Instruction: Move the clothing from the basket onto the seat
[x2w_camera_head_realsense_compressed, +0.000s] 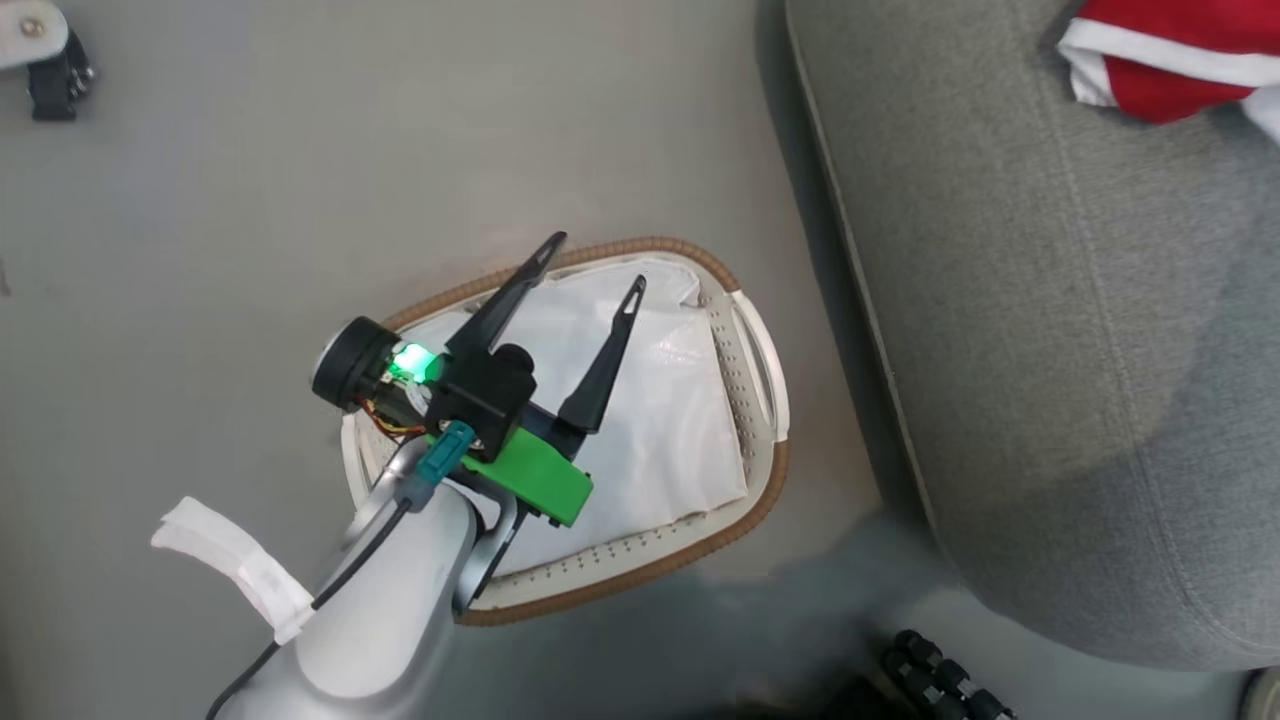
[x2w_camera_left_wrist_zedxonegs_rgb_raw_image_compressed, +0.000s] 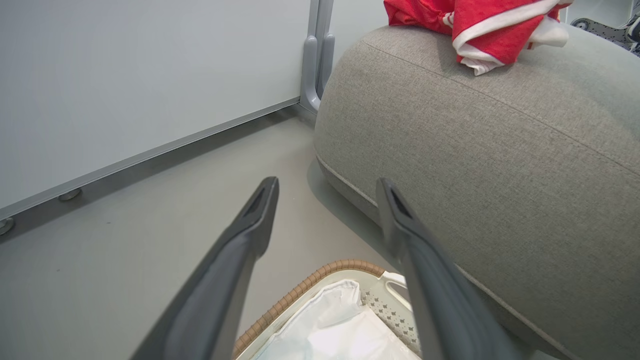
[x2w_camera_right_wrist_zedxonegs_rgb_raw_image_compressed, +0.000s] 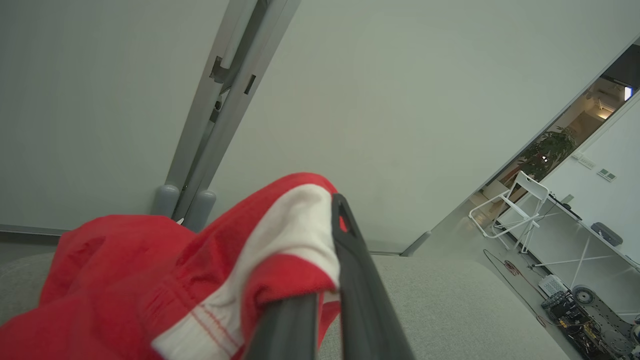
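I'm looking at a bare grey floor where the basket stands just beside the big grey sofa, with a pale wall panel behind. In the head view my left end effector hangs over the basket's white liner with its 2 fingers spread wide, its arm covering the basket's near corner, and the red-and-white clothing lies on the sofa. The right wrist view adds my right end effector, closed on a fold of that clothing, and a doorway beyond with a white folding chair and a potted plant.
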